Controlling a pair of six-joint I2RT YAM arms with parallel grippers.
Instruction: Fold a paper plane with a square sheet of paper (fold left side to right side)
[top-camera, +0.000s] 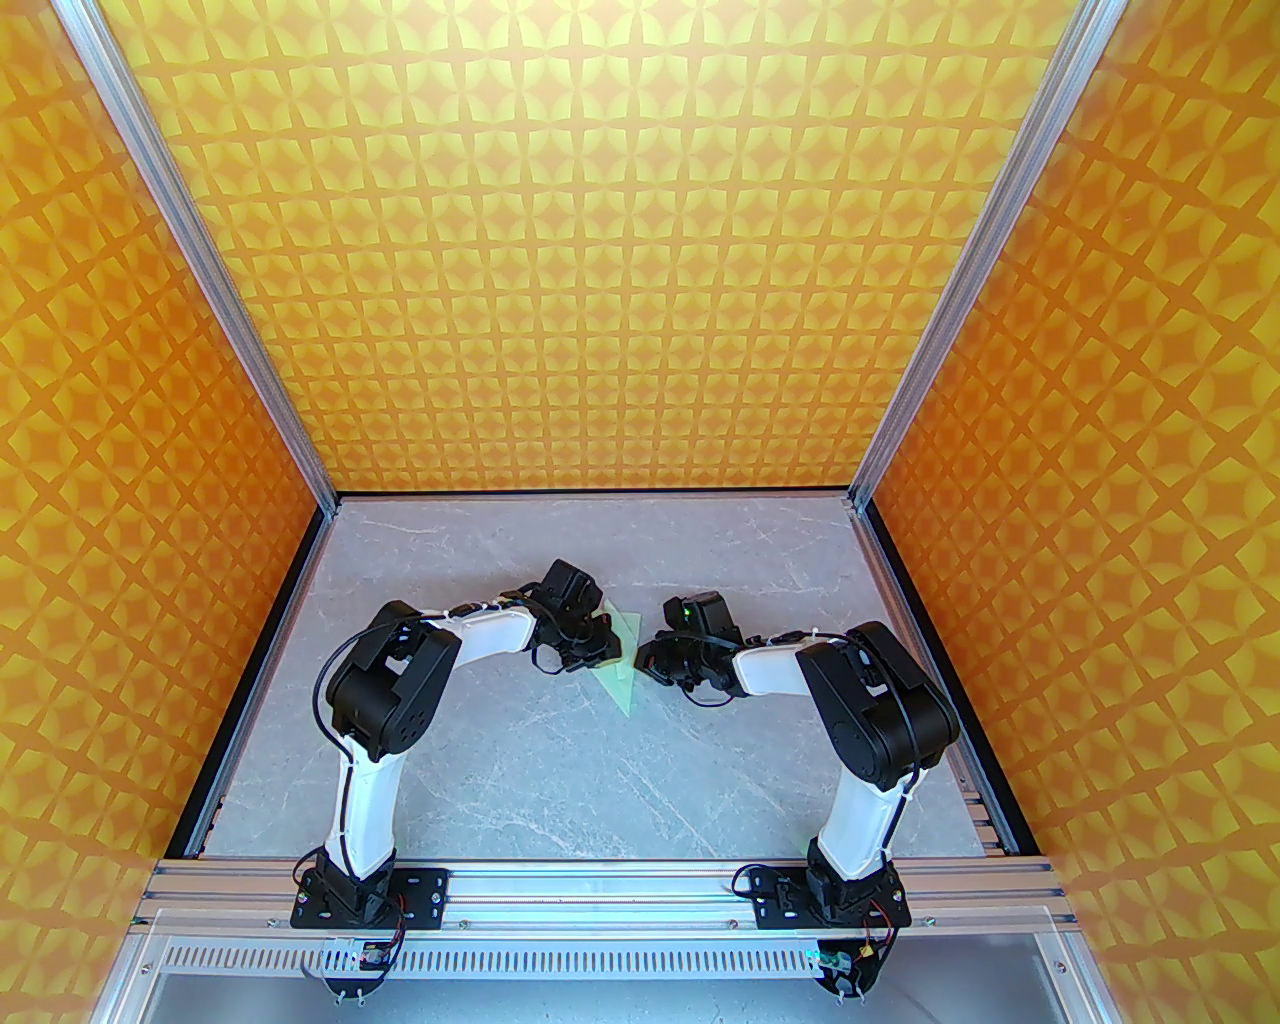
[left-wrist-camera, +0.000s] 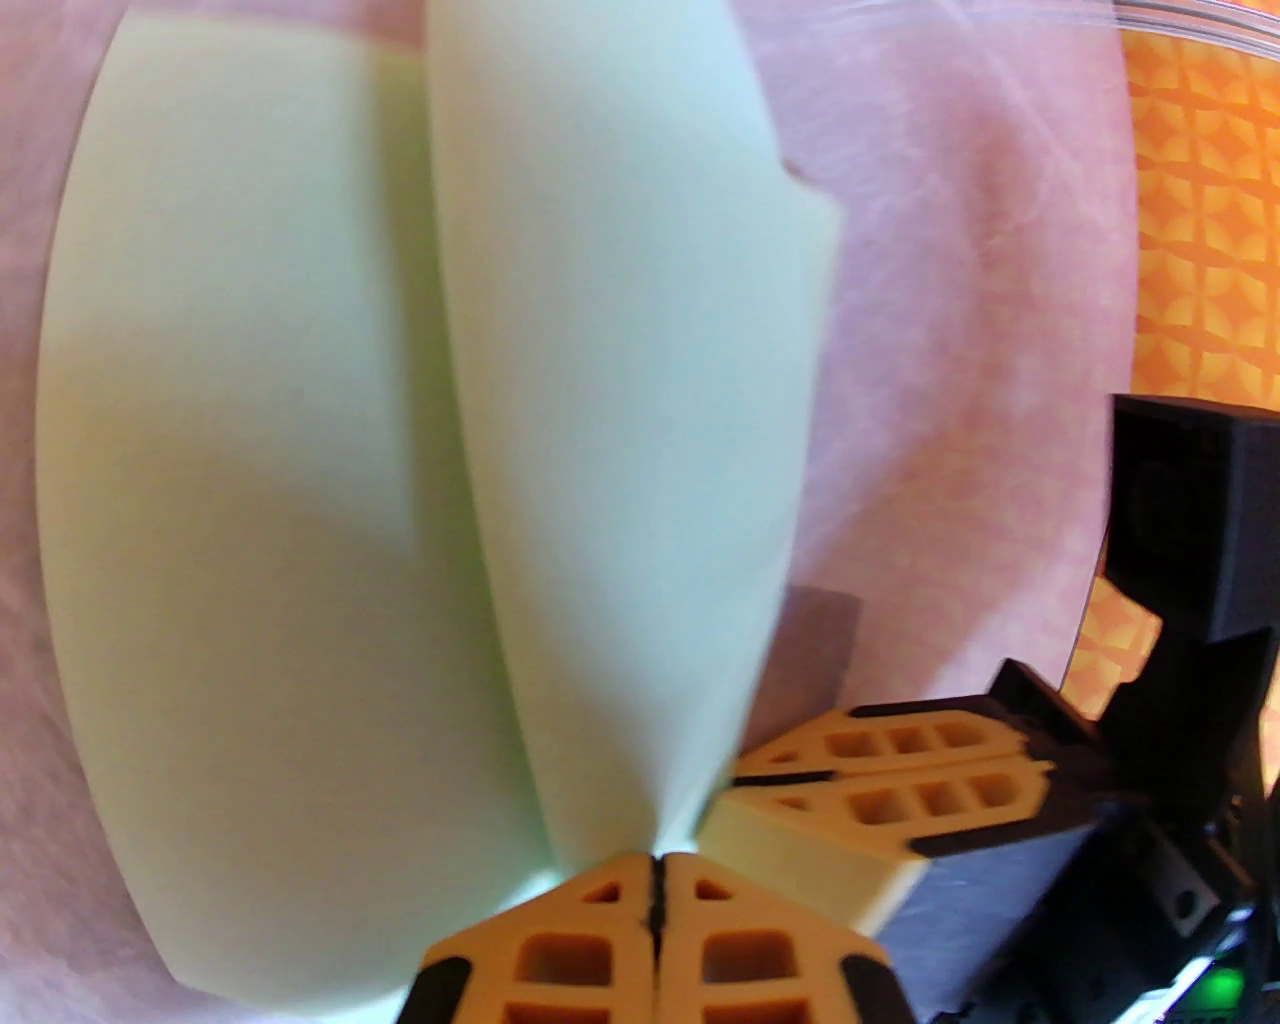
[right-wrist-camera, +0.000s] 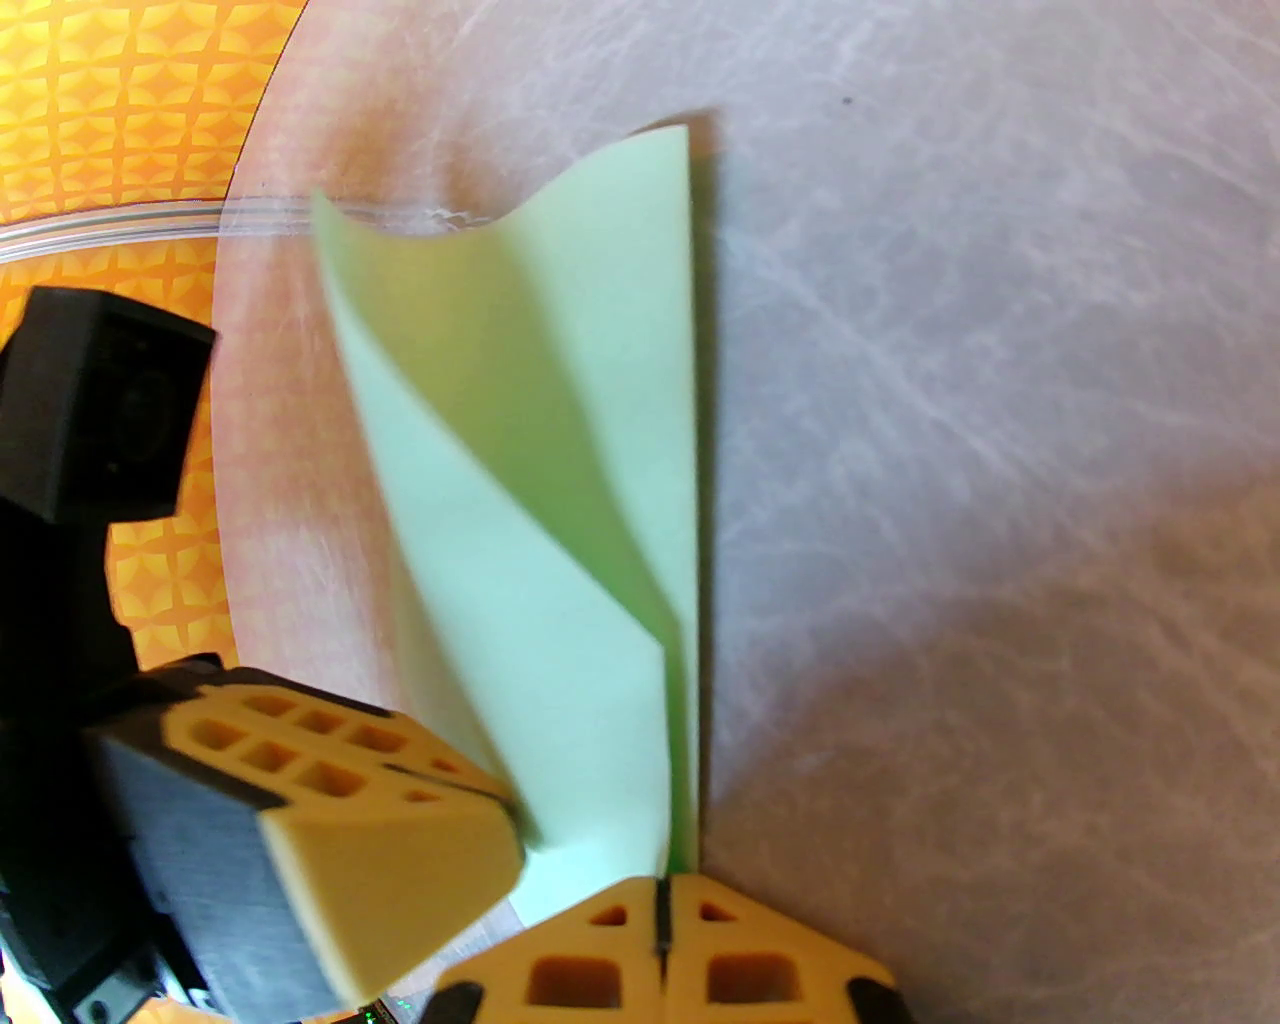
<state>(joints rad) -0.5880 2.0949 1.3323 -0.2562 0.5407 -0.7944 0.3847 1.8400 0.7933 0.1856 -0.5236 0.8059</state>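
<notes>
Paper plane (top-camera: 622, 668) of pale mint green sits at the middle of the grey marbled counter (top-camera: 500, 780). It is a slim dart with its sharp nose pointing to the near side and its wide tail to the far side. Both arms bend inward over it from the near edge. The left hand (top-camera: 600, 650) is against its left flank and the right hand (top-camera: 648, 666) against its right flank, so the two hands are just beside each other with the paper between them.

From the left wrist, the left hand's tan fingers (left-wrist-camera: 630, 930) are clenched together with only a thin dark seam between them. Two long layered flaps of the plane fan out from that seam, so this hand is grasping the paper at a pinched point. The upper flap stands off the counter and casts a shadow. The right hand's fingers, also pressed flat together, lie just to the right, their tips touching the flap's edge.

From the right wrist, the right hand's fingers (right-wrist-camera: 800, 935) are clenched, and a crease of the plane runs straight down to their seam. Whether paper is caught between them I cannot tell. The flap above curls up, its far edge wavy. Orange patterned walls (top-camera: 640, 250) enclose the counter on three sides.
</notes>
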